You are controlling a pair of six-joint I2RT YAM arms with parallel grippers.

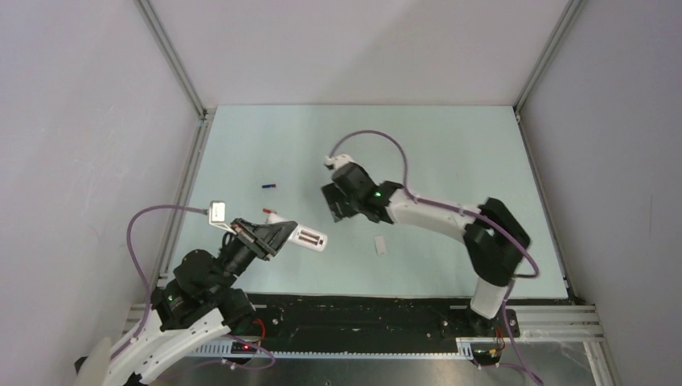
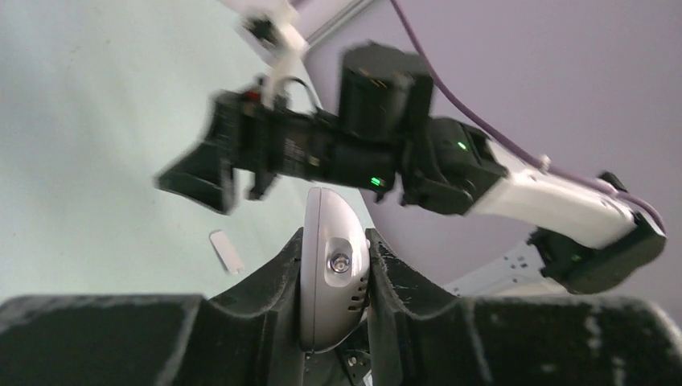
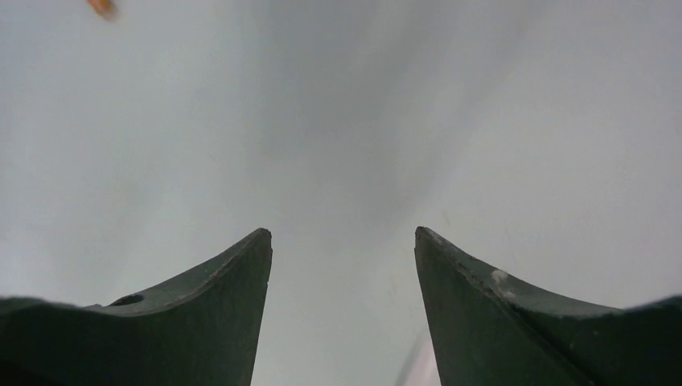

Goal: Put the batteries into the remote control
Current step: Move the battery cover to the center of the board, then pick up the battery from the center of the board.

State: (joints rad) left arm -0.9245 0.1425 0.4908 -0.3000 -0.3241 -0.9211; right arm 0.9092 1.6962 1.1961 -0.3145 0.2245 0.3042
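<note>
One remote control (image 1: 310, 239), clamped in left gripper (image 1: 283, 234)

The place is a robotics lab test cell. Plain pale grey wall panels (image 1: 80, 121) box the bench in on three sides, joined by bare aluminium corner posts (image 1: 171, 60). A pale mint-green table mat (image 1: 450, 145) covers the top. At its near edge, a slotted aluminium rail (image 1: 547, 320) carries a black-and-white left robot arm (image 1: 181, 322) and a matching right robot arm (image 1: 434, 215), each trailing a purple cable (image 1: 392, 138).
</note>
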